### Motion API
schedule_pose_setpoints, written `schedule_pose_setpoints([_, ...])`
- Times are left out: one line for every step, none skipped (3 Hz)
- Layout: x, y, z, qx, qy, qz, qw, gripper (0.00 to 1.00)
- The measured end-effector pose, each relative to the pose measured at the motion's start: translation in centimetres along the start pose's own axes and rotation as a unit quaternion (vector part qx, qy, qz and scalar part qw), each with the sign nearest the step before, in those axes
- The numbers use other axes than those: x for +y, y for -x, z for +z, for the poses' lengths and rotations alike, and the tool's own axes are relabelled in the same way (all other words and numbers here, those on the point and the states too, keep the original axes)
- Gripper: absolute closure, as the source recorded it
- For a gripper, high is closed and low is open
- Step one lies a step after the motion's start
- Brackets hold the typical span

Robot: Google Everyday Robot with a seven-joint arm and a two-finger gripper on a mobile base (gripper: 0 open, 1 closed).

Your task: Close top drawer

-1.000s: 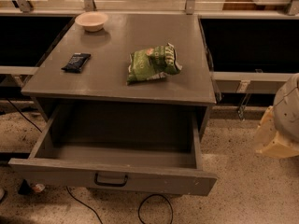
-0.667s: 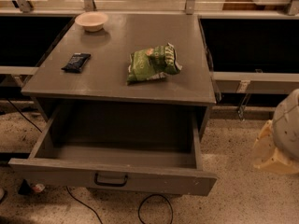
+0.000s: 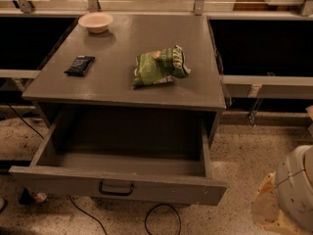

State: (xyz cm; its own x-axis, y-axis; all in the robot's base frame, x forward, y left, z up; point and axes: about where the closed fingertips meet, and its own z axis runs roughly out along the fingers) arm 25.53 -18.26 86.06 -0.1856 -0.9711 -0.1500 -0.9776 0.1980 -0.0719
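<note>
The tool is sitting at lower right, beside a rounded arm segment [image 3: 296,192], but I cannot tell its state. Left of it, the top drawer [image 3: 166,190] is hanging wide open beneath the worktop [image 3: 122,43].

Grey top drawer [image 3: 166,190], pulled open (1 handle)

The top drawer [image 3: 166,187] stands pulled well out under the bench [image 3: 195,48] (green bag [image 3: 159,67], dark packet [image 3: 79,65], bowl [image 3: 96,22] on top). A rounded robot part [image 3: 298,190] sits lower right; I cannot tell the state of the pincer beside it.
</note>
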Motion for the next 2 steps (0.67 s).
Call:
schedule_pose_setpoints([0.0,0.0,0.1,0.0,0.0,0.0,1.0,1.0])
schedule_pose_setpoints([0.4,0.7,2.9,-0.011,0.017,0.009,0.9998,1.0])
